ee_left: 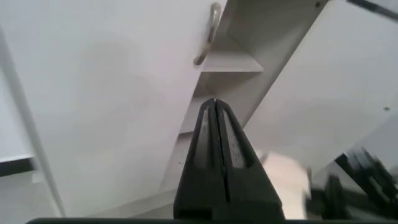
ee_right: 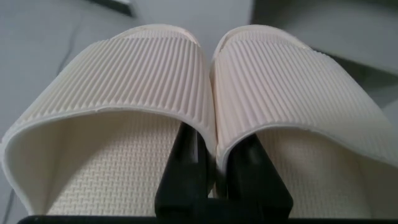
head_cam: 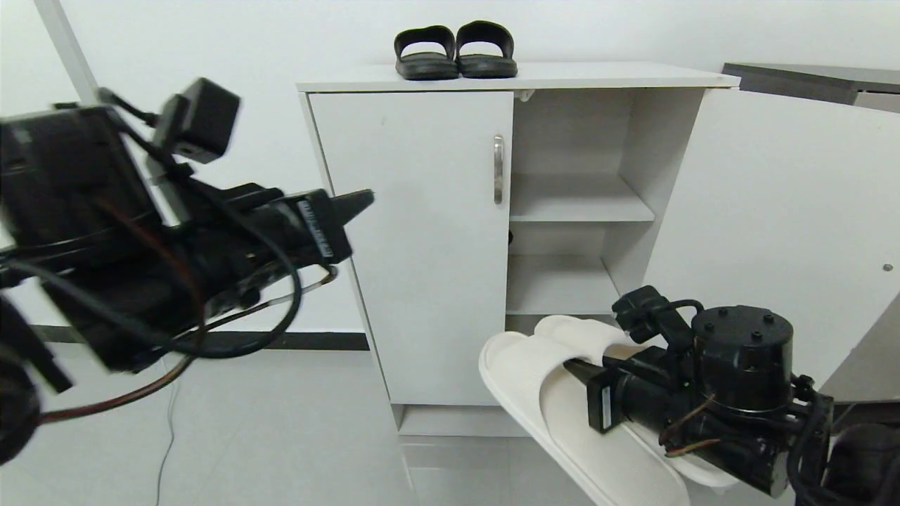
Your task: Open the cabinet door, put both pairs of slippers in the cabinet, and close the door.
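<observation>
Cabinet (head_cam: 619, 74) is standing with its right door (head_cam: 773, 232) hanging wide open. White slippers (head_cam: 534, 379) are riding low before the open side, right gripper (ee_right: 214, 168) pinching their inner walls together. Black slippers (head_cam: 455, 53) are sitting on the cabinet top. Left gripper (ee_left: 214, 124) is hovering before the closed left door (head_cam: 415, 281), fingers pressed together, empty.

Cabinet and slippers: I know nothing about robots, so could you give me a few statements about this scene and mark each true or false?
1. The black slippers sit on top of the cabinet. True.
2. Both cabinet doors are closed. False: the right door stands open and the left door is shut.
3. The right end effector holds the white slippers. True.
4. The left end effector is wide open. False: its fingers are pressed together, holding nothing.
</observation>
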Motion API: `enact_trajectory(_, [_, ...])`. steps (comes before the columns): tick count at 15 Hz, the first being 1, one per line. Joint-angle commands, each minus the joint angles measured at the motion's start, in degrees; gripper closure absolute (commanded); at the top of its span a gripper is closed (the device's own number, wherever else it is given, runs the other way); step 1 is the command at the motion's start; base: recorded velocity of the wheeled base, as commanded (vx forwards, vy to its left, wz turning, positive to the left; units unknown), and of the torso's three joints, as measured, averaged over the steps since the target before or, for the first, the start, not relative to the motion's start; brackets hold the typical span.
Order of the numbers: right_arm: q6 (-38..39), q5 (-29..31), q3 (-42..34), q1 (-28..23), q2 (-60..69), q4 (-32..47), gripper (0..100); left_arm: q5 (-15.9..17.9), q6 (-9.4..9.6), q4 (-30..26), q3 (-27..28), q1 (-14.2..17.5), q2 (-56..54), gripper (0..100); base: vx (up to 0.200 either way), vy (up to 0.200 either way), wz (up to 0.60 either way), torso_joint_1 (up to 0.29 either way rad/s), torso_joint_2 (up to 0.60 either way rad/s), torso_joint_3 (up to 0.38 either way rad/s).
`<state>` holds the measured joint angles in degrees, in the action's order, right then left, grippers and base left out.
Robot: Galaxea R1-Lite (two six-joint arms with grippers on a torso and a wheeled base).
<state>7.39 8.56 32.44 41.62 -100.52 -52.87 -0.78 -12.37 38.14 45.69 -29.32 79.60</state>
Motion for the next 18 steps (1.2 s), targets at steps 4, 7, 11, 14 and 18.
enact_trajectory(4, [0.0, 10.16, 8.69, -4.09, -9.52, -0.39, 100, -8.8, 3.23, -18.98, -23.63, 11.21, -42.08, 100, 0.0, 0.0, 0.0, 0.0, 0.0, 0.0])
enact_trajectory(7, [0.0, 12.89, 10.54, -4.44, -11.01, -0.3, 100, -11.26, 3.32, -24.35, -28.82, 22.99, -54.82, 100, 0.0, 0.0, 0.0, 0.0, 0.0, 0.0])
enact_trajectory(11, [-0.09, 13.5, 10.54, -4.35, -11.71, -0.39, 100, -13.28, 5.43, -34.45, -34.18, 29.05, -70.02, 100, 0.0, 0.0, 0.0, 0.0, 0.0, 0.0])
enact_trajectory(14, [-0.18, 13.59, 10.45, -4.09, -11.71, -0.39, 100, -13.37, 6.66, -38.67, -38.4, 29.14, -76.7, 100, 0.0, 0.0, 0.0, 0.0, 0.0, 0.0])
enact_trajectory(18, [-0.18, 13.59, 9.92, -3.83, -11.54, -0.39, 100, -12.84, 7.28, -35.86, -45.69, 29.41, -79.6, 100, 0.0, 0.0, 0.0, 0.0, 0.0, 0.0])
